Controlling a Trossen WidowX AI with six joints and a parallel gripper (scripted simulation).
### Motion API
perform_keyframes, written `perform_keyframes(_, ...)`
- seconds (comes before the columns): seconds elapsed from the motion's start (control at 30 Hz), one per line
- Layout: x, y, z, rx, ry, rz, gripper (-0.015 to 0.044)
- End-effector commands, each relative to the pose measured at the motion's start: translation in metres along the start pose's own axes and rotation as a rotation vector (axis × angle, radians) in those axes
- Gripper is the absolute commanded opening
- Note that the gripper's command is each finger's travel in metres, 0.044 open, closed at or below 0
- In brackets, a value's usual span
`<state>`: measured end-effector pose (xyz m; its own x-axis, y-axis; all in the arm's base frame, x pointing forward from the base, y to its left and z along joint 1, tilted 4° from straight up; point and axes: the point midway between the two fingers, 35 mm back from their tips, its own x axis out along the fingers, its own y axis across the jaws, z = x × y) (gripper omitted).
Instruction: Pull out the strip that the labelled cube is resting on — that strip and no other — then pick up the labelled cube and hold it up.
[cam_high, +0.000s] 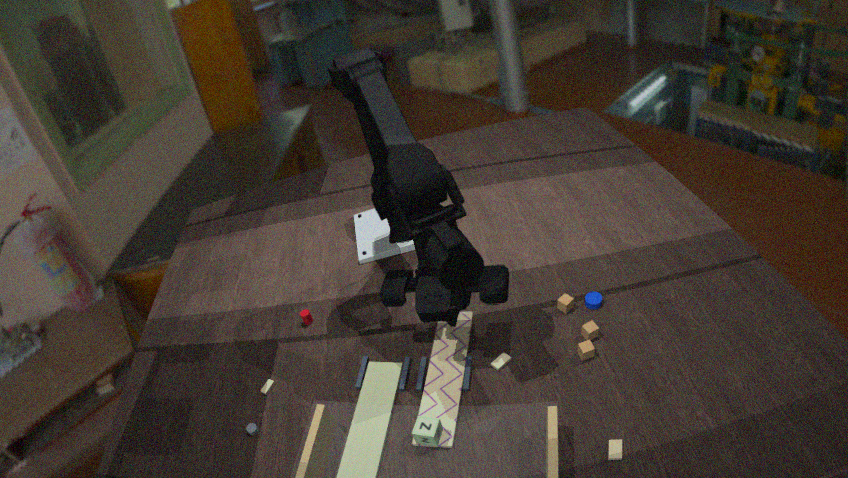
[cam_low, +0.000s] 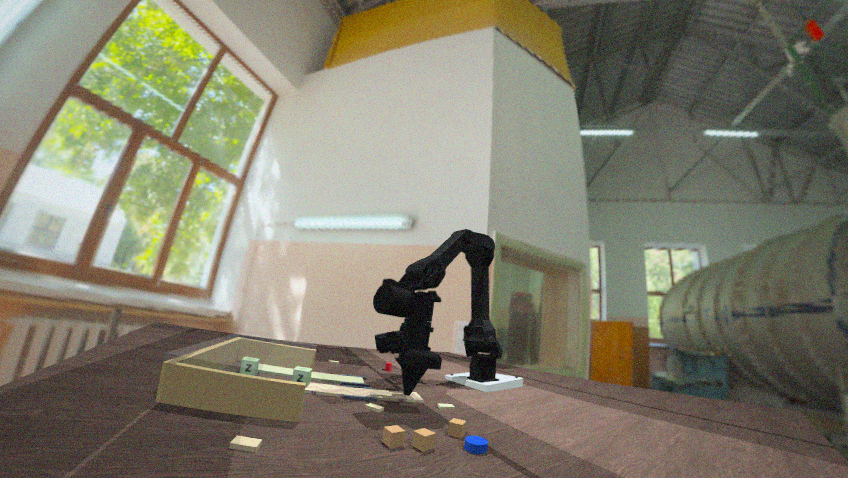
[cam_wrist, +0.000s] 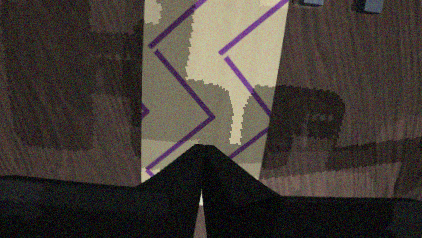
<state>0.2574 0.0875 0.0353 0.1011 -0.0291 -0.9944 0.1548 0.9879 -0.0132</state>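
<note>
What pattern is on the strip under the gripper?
Purple zigzag lines on cream strip, clearest in the wrist view.
</note>
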Motion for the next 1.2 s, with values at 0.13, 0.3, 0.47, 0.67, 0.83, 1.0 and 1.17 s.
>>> perform_keyframes(0.13,0.006,-0.003,-0.02,0.001,0.028,-0.012,0.0)
perform_keyframes(0.3,0.006,-0.003,-0.028,0.001,0.029,-0.012,0.0)
perform_keyframes(0.47,0.005,-0.004,-0.035,0.001,0.03,-0.012,0.0)
perform_keyframes(0.67,0.005,-0.004,-0.044,0.001,0.03,-0.012,0.0)
perform_keyframes(0.83,0.005,-0.004,-0.051,0.001,0.031,-0.012,0.0)
perform_keyframes(1.0,0.005,-0.004,-0.059,0.001,0.032,-0.012,0.0)
perform_keyframes(1.17,0.005,-0.004,-0.066,0.001,0.032,-0.012,0.0)
